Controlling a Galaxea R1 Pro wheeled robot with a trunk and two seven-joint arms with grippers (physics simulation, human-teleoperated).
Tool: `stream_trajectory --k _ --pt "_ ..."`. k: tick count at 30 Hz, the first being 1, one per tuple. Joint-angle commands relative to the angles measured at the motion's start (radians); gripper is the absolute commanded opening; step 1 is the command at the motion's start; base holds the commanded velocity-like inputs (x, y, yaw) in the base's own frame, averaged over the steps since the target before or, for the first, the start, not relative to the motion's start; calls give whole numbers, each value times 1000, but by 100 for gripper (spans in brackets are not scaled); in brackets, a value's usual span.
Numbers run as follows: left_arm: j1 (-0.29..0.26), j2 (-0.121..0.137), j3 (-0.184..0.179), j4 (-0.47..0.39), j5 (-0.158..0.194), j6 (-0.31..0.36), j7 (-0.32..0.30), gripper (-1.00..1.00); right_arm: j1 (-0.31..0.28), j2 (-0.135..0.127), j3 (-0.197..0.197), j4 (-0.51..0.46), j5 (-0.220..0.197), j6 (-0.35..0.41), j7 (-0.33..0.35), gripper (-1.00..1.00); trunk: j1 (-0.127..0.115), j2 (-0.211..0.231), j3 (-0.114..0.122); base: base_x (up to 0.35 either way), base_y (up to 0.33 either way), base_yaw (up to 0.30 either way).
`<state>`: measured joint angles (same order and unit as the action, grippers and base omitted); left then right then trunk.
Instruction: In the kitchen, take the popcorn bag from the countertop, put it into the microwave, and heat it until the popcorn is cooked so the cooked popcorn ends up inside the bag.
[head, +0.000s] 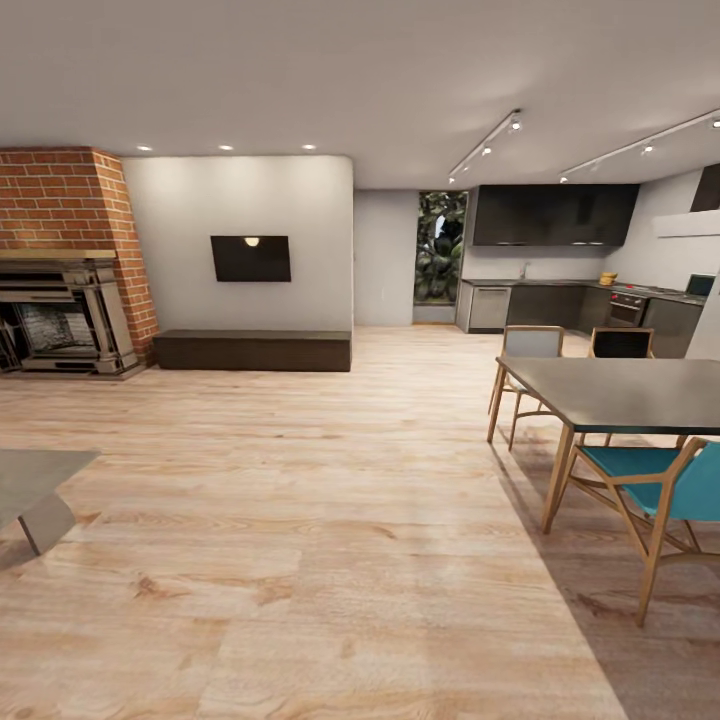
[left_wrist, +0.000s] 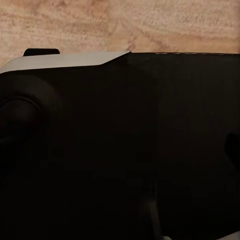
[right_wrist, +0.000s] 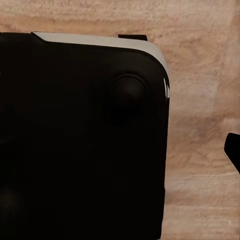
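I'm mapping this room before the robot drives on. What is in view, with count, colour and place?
Fireplace: one, red brick, far left wall.
Wall screen: one, black, on the white wall.
Low bench: one, dark brown, under the screen.
Dining table: one, dark grey top, right.
Chairs: one teal near the table's front; two wooden behind it.
Kitchen countertop: one, grey, on dark cabinets, far right.
Yellow thing: one, on that countertop, too small to name.
Grey table corner: one, left edge.
Floor: light wood.
Robot body: black with a pale edge, in both wrist views above the floor.
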<state>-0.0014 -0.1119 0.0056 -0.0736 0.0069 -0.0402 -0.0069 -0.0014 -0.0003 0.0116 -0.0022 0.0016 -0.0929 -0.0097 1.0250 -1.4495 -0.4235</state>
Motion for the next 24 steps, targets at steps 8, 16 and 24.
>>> stream_trajectory --k 8,16,24 --pt "0 1 1 0 1 -3 -1 100 0 0 1 0 0 -1 -2 100 0 0 -1 0 0 0" --pt "0 0 2 0 1 -3 0 100 0 0 -8 0 -9 -1 -3 100 0 0 -1 0 0 0" --pt "0 0 2 -1 2 -3 1 100 0 0 -8 1 -9 1 -2 100 0 0 -1 0 0 0"
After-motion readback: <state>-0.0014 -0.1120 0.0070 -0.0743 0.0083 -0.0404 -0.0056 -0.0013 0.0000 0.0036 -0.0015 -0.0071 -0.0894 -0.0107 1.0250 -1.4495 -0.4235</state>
